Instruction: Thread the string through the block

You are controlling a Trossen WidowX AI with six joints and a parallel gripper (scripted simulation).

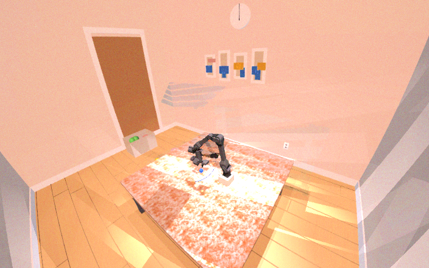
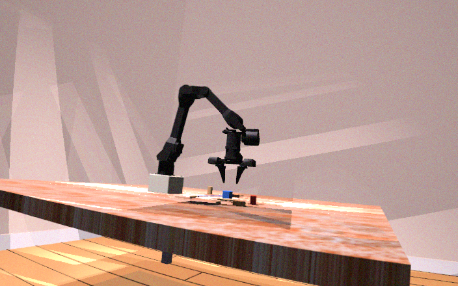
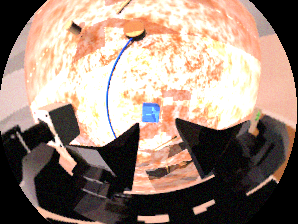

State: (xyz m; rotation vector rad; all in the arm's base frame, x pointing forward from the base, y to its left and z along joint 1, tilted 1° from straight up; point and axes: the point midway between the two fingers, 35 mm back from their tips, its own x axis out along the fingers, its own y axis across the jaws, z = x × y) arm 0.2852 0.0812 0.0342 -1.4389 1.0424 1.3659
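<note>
A small blue block (image 3: 150, 112) (image 2: 227, 194) (image 1: 201, 170) sits on the marbled table (image 2: 295, 227) (image 1: 209, 226). In the wrist view a round wooden button (image 3: 134, 29) lies at the far side. A blue string (image 3: 109, 85) (image 2: 207, 195) curves from the button toward the left finger, which hides its end. A thin pale stick (image 3: 167, 145) lies just below the block, between the fingers. My gripper (image 3: 157, 123) (image 2: 229, 180) (image 1: 202, 164) hangs a short way above the block. It points straight down, partly open, with nothing between the fingers.
A red cylinder (image 2: 253, 199), a tan cylinder (image 2: 209, 190), a flat brown piece (image 2: 239, 203) and a dark stick (image 2: 202, 202) lie around the block. A dark small piece (image 3: 75, 27) and a loose stick (image 3: 122, 6) lie beyond the button. The arm's white base (image 2: 165, 183) stands behind.
</note>
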